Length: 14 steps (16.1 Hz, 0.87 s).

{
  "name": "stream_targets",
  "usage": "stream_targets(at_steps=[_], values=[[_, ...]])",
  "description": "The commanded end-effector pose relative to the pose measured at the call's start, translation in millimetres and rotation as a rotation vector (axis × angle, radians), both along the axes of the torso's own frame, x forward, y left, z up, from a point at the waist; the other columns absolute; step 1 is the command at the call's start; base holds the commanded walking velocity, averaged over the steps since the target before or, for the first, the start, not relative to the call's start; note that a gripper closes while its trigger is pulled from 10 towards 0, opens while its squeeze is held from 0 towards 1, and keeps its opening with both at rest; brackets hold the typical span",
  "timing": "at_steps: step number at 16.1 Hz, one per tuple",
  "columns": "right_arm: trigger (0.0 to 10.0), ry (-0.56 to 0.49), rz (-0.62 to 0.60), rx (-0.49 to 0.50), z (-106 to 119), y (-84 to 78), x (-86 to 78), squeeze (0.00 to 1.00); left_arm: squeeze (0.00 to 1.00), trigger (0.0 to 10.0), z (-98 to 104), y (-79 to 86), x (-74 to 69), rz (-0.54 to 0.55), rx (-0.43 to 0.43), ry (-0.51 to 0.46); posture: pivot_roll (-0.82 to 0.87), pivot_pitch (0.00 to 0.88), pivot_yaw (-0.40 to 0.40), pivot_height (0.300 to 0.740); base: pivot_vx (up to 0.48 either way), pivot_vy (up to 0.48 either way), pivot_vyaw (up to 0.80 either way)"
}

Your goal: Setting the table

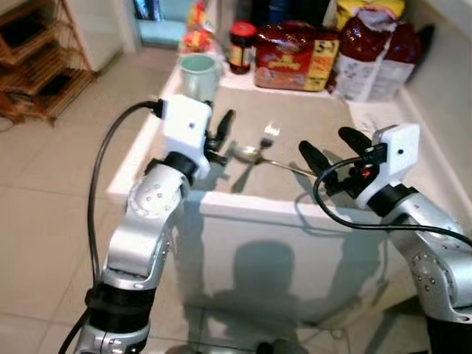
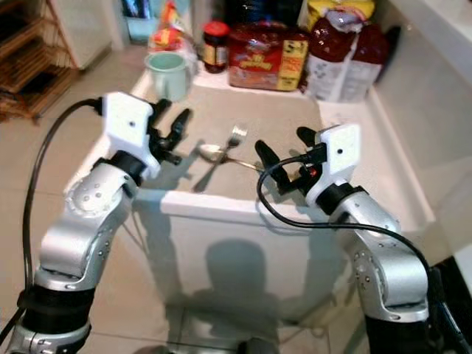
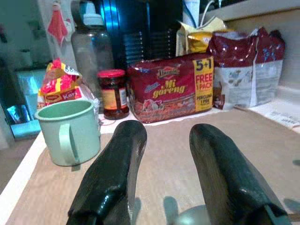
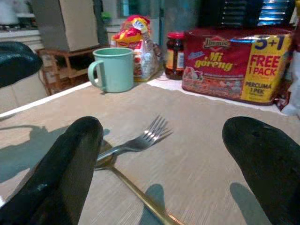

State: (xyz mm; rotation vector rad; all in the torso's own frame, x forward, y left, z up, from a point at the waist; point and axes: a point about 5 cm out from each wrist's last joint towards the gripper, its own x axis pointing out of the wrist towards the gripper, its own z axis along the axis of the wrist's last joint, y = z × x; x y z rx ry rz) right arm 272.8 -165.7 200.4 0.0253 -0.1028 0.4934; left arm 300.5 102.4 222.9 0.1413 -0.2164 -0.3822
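A silver fork and a spoon with a gold handle lie crossed on the tan mat of the white table. A mint green mug stands at the mat's far left corner. My left gripper hovers open just left of the spoon bowl, its fingers pointing toward the noodle multipack. My right gripper is open near the front edge, to the right of the spoon handle, its fingers straddling the view of the fork.
A jar, a red noodle multipack, snack bags and a bottle line the far edge of the table. A wooden rack stands on the tiled floor to the left. The table's front edge lies under both wrists.
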Motion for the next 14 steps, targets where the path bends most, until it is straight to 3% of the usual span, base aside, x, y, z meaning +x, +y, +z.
stream_targets(at_steps=[1, 3, 4, 6, 8, 10, 11, 12, 13, 14], values=[[10.0, -0.001, 0.018, 0.015, 1.4, 6.3, -6.6, 0.00, 0.00, 10.0, -1.0, 5.6, -1.3, 0.012, 0.039, -0.005, 0.05, 0.148, -0.040, 0.740, 0.000, 0.000, 0.00], [10.0, 0.054, 0.041, 0.029, -13.8, 12.3, -18.5, 0.00, 0.00, 10.0, -11.7, 1.4, -9.3, -0.050, 0.087, 0.045, 0.06, 0.169, -0.036, 0.740, 0.000, 0.000, 0.00], [10.0, 0.065, 0.050, 0.040, -16.0, 12.2, -29.2, 0.00, 0.00, 10.0, -15.1, -0.2, -18.1, -0.081, 0.067, 0.066, 0.04, 0.156, -0.027, 0.740, 0.000, 0.000, 0.00], [10.0, 0.071, 0.043, 0.059, -12.9, 2.4, -31.6, 0.00, 0.00, 10.0, -17.5, -8.0, -18.5, -0.161, 0.008, 0.110, 0.03, 0.132, -0.016, 0.740, 0.000, 0.000, 0.00], [10.0, 0.049, -0.016, 0.038, -4.6, -17.3, -25.3, 0.00, 0.00, 10.0, -18.6, -14.8, -1.9, -0.198, 0.028, 0.130, 0.00, 0.143, 0.013, 0.740, 0.000, 0.000, 0.00], [10.0, 0.045, -0.024, 0.007, -3.6, -24.4, -34.1, 0.00, 0.00, 10.0, -27.9, -15.8, 16.5, -0.146, 0.011, 0.199, -0.02, 0.081, 0.022, 0.740, 0.000, 0.000, 0.00], [10.0, 0.058, -0.007, -0.029, -5.0, -25.7, -36.0, 0.00, 0.00, 10.0, -29.2, -20.2, 25.3, -0.171, -0.007, 0.216, -0.02, 0.079, 0.024, 0.740, 0.000, 0.000, 0.00], [10.0, 0.074, 0.011, -0.060, -6.3, -27.3, -39.2, 0.00, 0.09, 10.0, -31.0, -26.0, 29.7, -0.229, -0.040, 0.249, -0.03, 0.056, 0.024, 0.740, 0.000, 0.000, 0.00], [10.0, 0.087, 0.025, -0.090, -6.4, -30.7, -41.1, 0.00, 1.00, 10.0, -32.5, -34.1, 34.0, -0.318, -0.064, 0.290, -0.04, 0.047, 0.015, 0.740, 0.000, 0.000, 0.00], [10.0, 0.090, 0.029, -0.098, -6.2, -32.4, -42.4, 0.00, 1.00, 10.0, -32.9, -37.5, 34.8, -0.353, -0.062, 0.296, -0.05, 0.040, 0.007, 0.740, 0.000, 0.000, 0.00]])
